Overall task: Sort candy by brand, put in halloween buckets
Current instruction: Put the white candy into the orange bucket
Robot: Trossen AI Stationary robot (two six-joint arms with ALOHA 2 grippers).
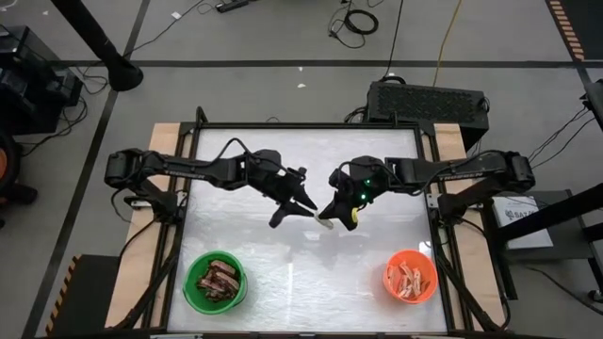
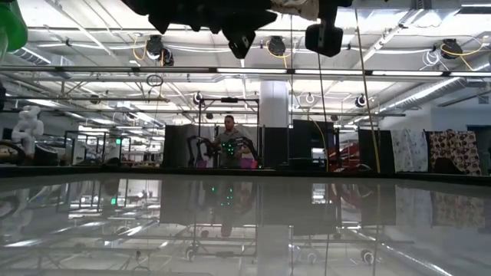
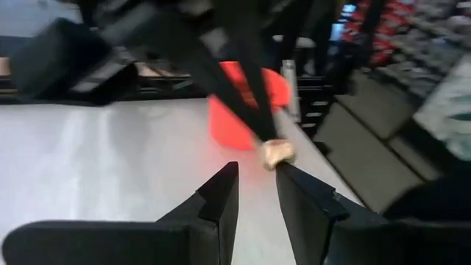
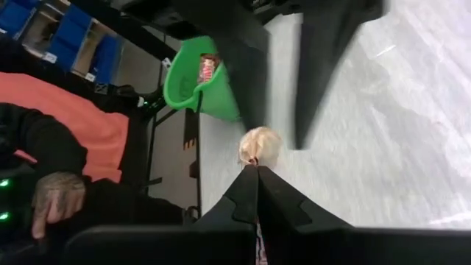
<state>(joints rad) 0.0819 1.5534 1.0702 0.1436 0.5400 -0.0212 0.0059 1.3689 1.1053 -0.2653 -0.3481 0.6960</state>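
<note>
Over mid-bench, well above it: right gripper [image 1: 327, 222] clamped tight on a pale candy [image 4: 259, 145], tip poking toward the left gripper [image 1: 294, 209], part-open and empty just beside. Orange bucket [image 1: 411, 276] at the near right corner, nearer the right arm; green bucket [image 1: 215, 282] near left.

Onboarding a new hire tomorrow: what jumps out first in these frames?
The two claws meeting above mid-table: the right claw is shut on a pale candy, and the left claw sits open right beside it. Next, the bright buckets at the near corners: the green bucket holds dark wrappers, the orange bucket pale ones.
</note>
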